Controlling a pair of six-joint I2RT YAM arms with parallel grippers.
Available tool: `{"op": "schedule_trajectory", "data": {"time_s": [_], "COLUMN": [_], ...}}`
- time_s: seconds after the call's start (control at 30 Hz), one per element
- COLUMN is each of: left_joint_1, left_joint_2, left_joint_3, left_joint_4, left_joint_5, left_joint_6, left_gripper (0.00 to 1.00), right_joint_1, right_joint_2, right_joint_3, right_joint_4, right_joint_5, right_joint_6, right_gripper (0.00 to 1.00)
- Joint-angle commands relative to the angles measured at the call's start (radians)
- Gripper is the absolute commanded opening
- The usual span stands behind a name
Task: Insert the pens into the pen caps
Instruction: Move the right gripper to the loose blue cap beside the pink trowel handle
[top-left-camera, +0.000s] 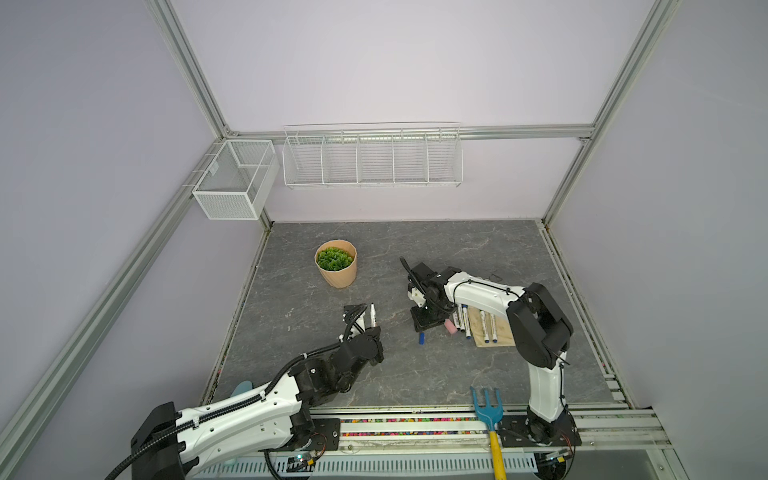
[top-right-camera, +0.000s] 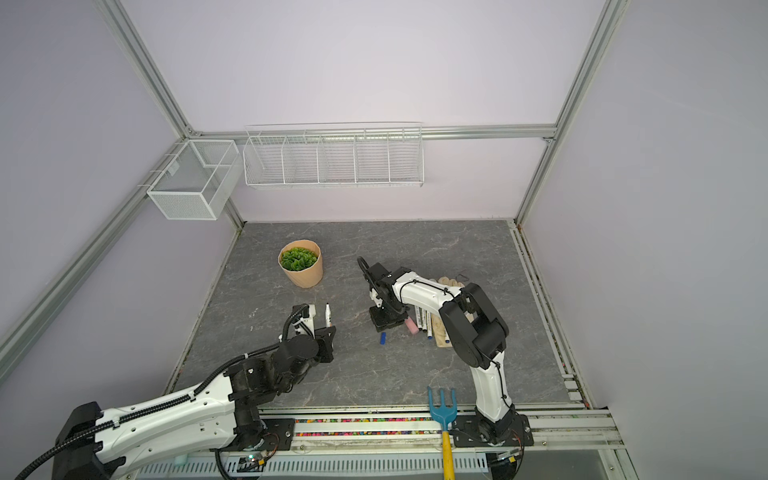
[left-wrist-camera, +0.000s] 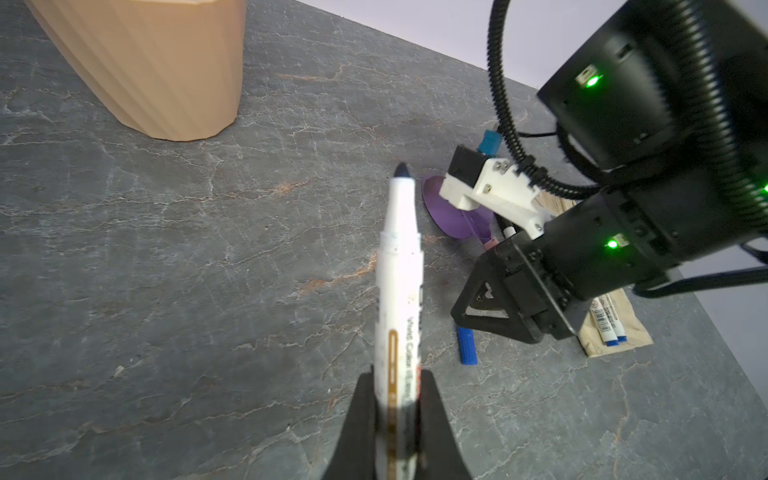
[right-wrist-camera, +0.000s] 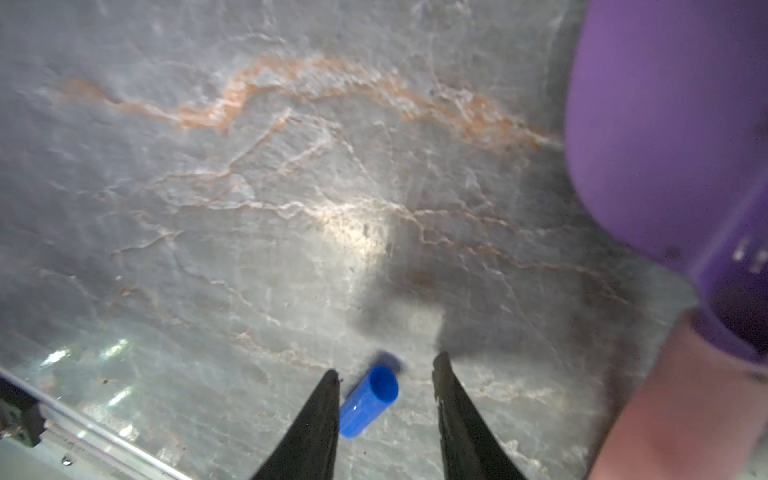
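Grey marble-veined tabletop (top-left-camera: 436, 374). Ribbed tan plant pot (top-left-camera: 336, 272). Left gripper (left-wrist-camera: 395, 374), front of pot: clamped on white labelled marker pen (left-wrist-camera: 399, 291). Right gripper (right-wrist-camera: 386, 363), right of pot: jaws apart astride blue cylindrical plastic cap (right-wrist-camera: 368, 401). Cap: lying flat, front-right of pot.

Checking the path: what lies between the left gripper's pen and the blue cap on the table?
Only bare table between pen and blue cap, in both top views.
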Motion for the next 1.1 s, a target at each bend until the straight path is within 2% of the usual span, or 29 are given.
{"op": "schedule_trajectory", "data": {"time_s": [0.0, 0.23, 0.4, 0.73, 1.07], "left_joint_1": [0.003, 0.004, 0.003, 0.003, 0.003], "left_joint_2": [-0.029, -0.027, -0.018, 0.016, 0.005], "left_joint_3": [-0.017, -0.018, -0.023, -0.013, -0.02], "left_joint_4": [-0.004, 0.013, 0.036, 0.065, 0.075], "left_joint_5": [-0.012, 0.02, 0.028, 0.046, 0.063], "left_joint_6": [-0.035, -0.027, -0.025, -0.018, -0.026], "left_gripper": [0.0, 0.0, 0.0, 0.0, 0.0], "right_joint_1": [0.012, 0.018, 0.021, 0.072, 0.115], "right_joint_2": [0.03, 0.034, -0.022, -0.168, -0.08], "right_joint_3": [0.031, 0.005, -0.072, -0.208, -0.142], "right_joint_4": [-0.049, -0.091, -0.097, -0.055, -0.026], "right_joint_5": [0.072, 0.162, 0.187, 0.147, 0.136], "right_joint_6": [-0.023, -0.015, -0.008, -0.032, -0.035], "right_gripper": [0.38, 0.32, 0.31, 0.32, 0.32]}}
